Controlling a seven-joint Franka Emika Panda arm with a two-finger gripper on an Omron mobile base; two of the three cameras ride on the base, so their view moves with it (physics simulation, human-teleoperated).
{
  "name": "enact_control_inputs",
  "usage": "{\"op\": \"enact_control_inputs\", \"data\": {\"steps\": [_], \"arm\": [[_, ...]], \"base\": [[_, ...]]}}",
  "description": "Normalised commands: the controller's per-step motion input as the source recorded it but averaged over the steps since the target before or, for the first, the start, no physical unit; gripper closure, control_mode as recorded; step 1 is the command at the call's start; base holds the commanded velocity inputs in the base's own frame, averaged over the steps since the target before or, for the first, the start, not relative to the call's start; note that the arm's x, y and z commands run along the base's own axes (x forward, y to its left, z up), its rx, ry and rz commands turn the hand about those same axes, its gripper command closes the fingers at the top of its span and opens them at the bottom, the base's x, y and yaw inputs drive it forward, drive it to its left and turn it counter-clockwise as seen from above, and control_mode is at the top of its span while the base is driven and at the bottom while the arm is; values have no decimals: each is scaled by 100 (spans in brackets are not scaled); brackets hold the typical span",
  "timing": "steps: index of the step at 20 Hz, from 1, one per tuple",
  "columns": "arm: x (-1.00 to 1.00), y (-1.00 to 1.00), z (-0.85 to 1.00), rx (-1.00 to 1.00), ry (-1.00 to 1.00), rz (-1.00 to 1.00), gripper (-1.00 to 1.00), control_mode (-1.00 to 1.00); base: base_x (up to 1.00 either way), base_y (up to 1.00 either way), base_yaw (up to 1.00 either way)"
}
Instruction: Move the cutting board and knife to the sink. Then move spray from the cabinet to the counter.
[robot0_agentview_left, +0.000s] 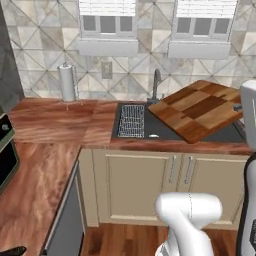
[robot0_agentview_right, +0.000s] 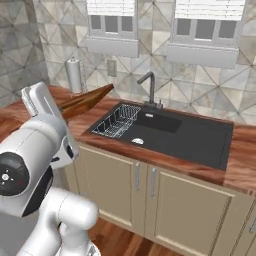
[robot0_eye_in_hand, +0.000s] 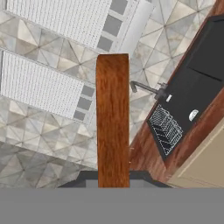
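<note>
Edge-on in my hand view, the cutting board (robot0_eye_in_hand: 113, 120) rises as a reddish-brown strip straight up from the tool (robot0_eye_in_hand: 113, 183), whose fingers show on either side of the board's lower end. I read the tool as pressed together on that end, pinching the board.

From the left base view, the cutting board (robot0_agentview_left: 200, 109) shows its chequered face of light and dark blocks. It is tilted, held above the right half of the sink (robot0_agentview_left: 165, 131), its near corner overhanging the sink's front rim. I cannot tell whether it touches the rim.

From the right base view, the board (robot0_agentview_right: 85, 102) appears as a thin brown wedge beside the arm's white link, over the table (robot0_agentview_right: 80, 131) left of the sink (robot0_agentview_right: 175, 135).

A wire basket (robot0_agentview_left: 131, 121) sits in the sink's left end. The faucet (robot0_agentview_left: 156, 85) stands at the sink's back edge. A paper towel roll (robot0_agentview_left: 67, 82) stands upright at the table's back edge, well left of the sink.
</note>
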Motion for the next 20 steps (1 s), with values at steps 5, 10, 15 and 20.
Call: {"op": "enact_control_inputs", "data": {"steps": [5,10,15,20], "arm": [[0,0,0,0,0,0,100,100],[0,0,0,0,0,0,100,100],[0,0,0,0,0,0,100,100],[0,0,0,0,0,0,100,100]], "base": [[76,52,-9],[77,34,-5],[54,0,-15],[5,1,-37]]}}
